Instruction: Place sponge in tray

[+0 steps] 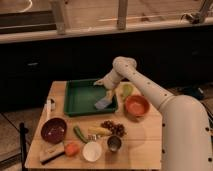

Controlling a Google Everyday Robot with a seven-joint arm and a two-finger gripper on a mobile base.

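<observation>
Dim indoor light, warm yellow cast throughout. Light comes from above: wooden table top and upper side of white arm brightest. Wall behind table nearly black. Window band at top paler, with light streaks of glare on glass. Floor beside table in shade. Gripper, over right part of green tray just above sponge, looks tan in this light. Shadows soft, no hard edges.

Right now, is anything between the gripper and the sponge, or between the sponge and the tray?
Nothing visible is. The sponge is at the tray's near right corner, inside the rim, and the gripper is directly above it, close to it. The orange bowl stands outside the tray, to its right.
</observation>
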